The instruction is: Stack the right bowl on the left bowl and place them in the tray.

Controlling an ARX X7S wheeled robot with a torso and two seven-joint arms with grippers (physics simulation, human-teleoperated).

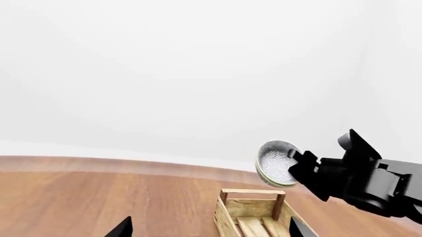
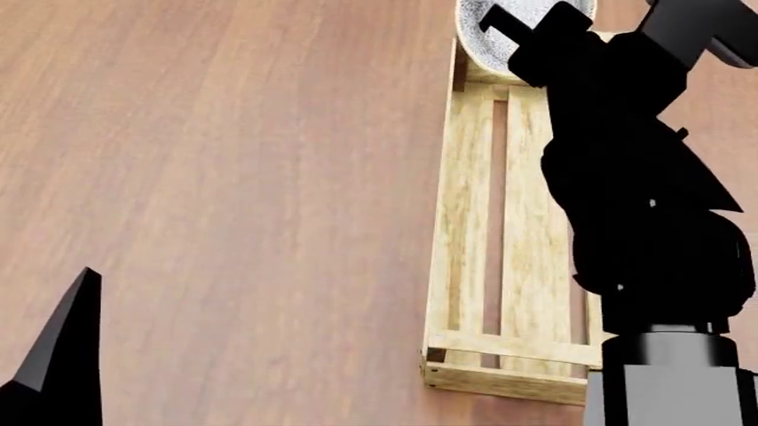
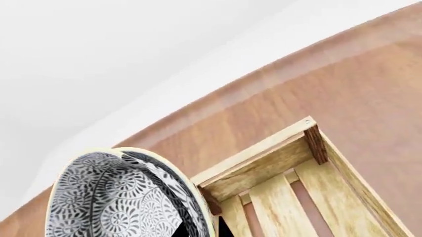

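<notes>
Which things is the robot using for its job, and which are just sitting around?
For the job:
- bowl, held up by the right gripper
- tray
- left gripper, holding nothing

Just there:
- wooden table
- white wall

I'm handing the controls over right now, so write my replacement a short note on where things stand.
Right gripper: shut on the patterned bowl, held tilted in the air over the far end of the tray.
Left gripper: only fingertips show; it holds nothing, and open or shut is not clear.
Tray: slatted bottom bare where visible.
Whether a second bowl is nested in the held one cannot be told; none is seen elsewhere.
Left: lower the bowl into the tray and release.
</notes>
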